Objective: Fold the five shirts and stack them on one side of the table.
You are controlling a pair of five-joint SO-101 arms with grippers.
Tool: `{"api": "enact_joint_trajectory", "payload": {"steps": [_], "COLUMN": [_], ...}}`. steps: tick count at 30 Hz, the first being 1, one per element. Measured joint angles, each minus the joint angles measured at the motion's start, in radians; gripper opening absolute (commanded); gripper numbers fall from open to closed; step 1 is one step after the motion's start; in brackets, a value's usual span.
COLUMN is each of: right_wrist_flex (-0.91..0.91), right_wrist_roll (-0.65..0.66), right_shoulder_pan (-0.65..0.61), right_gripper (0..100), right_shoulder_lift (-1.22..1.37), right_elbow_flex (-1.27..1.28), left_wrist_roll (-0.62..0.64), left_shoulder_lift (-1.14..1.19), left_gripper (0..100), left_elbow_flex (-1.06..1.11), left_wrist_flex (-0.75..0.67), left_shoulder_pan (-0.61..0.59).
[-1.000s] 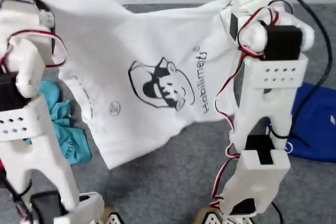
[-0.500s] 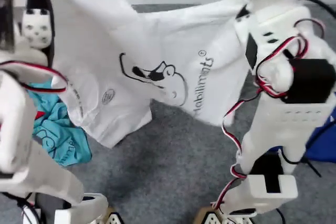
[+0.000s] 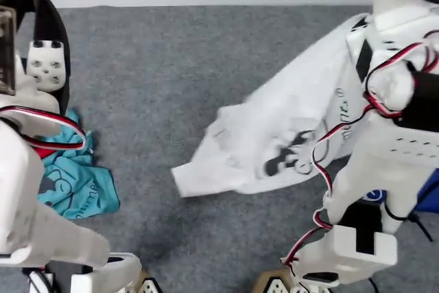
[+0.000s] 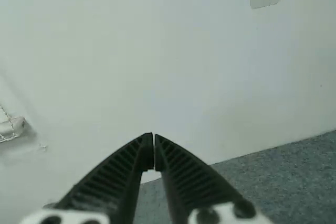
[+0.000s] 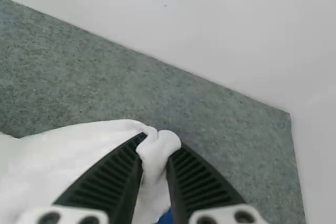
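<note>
— The right arm [image 3: 391, 149] is covering one side of the white shirt [image 3: 274, 135], and the folds are hiding part of its drawing.

— Yes. The left arm [image 3: 27, 197] is lying over much of the teal shirt [image 3: 79, 186]. A red patch [image 3: 42, 150] under that arm is too small to name.

— The blue cloth [image 3: 430, 193] is running off the picture's edge, behind the right arm.

— In the right wrist view, the right gripper [image 5: 156, 148] is hiding the pinched fold between its jaws, and the picture's edge is cutting the shirt.
</note>
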Motion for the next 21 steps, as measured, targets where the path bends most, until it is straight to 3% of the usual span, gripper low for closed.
{"api": "enact_joint_trajectory", "payload": {"steps": [9, 15, 21], "right_wrist_flex": [0.0, 0.0, 0.0], "right_wrist_roll": [0.003, 0.003, 0.003], "right_shoulder_pan": [-0.023, -0.112, -0.206], "right_gripper": [1.0, 1.0, 1.0], "right_shoulder_lift": [0.0, 0.0, -0.072], "right_elbow_flex": [0.081, 0.081, 0.049], "left_wrist_roll": [0.0, 0.0, 0.0], "left_shoulder_lift": [0.0, 0.002, -0.015], "left_gripper": [0, 0, 0], "left_elbow_flex": [0.221, 0.381, 0.405], "left_wrist_flex": [0.0, 0.0, 0.0], "left_shoulder_pan": [0.006, 0.008, 0.008]}}
